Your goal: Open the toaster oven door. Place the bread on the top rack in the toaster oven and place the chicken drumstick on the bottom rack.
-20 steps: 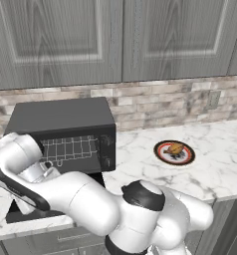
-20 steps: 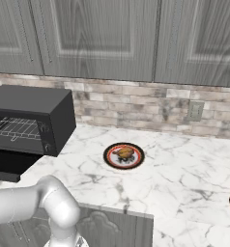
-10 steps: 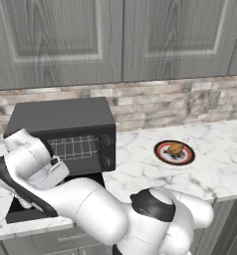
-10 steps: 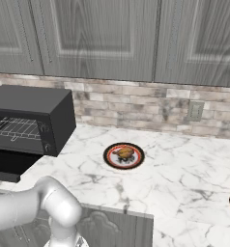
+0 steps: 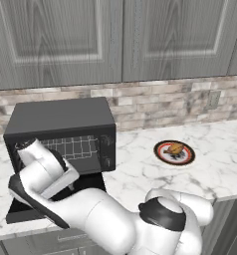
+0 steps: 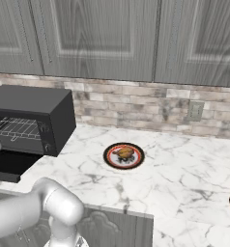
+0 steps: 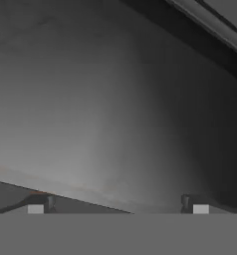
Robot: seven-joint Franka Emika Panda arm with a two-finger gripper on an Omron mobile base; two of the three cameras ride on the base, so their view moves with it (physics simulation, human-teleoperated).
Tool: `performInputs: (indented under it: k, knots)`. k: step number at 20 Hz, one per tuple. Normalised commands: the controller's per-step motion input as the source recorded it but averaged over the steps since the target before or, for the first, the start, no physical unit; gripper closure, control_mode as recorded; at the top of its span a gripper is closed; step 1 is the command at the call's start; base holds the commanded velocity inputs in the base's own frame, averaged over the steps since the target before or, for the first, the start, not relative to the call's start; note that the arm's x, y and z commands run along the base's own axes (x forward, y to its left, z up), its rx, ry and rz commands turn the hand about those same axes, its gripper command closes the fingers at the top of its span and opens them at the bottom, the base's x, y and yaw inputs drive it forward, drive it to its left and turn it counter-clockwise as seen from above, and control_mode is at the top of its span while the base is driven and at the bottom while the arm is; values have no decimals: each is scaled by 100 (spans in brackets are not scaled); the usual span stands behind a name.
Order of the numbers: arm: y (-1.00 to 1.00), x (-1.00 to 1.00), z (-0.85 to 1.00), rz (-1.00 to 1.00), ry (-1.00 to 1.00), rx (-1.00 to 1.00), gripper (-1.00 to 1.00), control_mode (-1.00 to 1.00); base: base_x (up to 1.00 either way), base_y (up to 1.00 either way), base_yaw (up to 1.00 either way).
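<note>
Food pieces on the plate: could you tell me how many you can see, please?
1 clearly: a golden-brown piece on the plate, right of the toaster oven. No second one is visible.

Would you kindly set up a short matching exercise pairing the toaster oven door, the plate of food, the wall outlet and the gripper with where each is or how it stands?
Things:
1. toaster oven door
2. plate
3. wall outlet
4. gripper

Places or states:
A. on the brick backsplash
B. folded down flat in front of the oven
C. jaws wide apart, close to a dark surface
D. on the marble counter, right of the oven

Pairs: 1-B, 2-D, 3-A, 4-C
</note>
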Motion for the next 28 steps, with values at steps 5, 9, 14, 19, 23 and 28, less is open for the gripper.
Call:
performInputs:
  k: [5,9,14,19,23,28]
  knots:
    - [-2,53,-37,-38,0,15,-100,-100,0,0,0]
    - [4,35,-56,-36,0,15,-100,-100,0,0,0]
    - [5,23,-71,-32,2,7,-100,-100,0,0,0]
    - [6,16,-63,-24,2,2,-100,-100,0,0,0]
    - [-1,-4,17,-2,-3,0,-100,-100,0,0,0]
    - [0,-2,34,5,-14,-7,-100,-100,0,0,0]
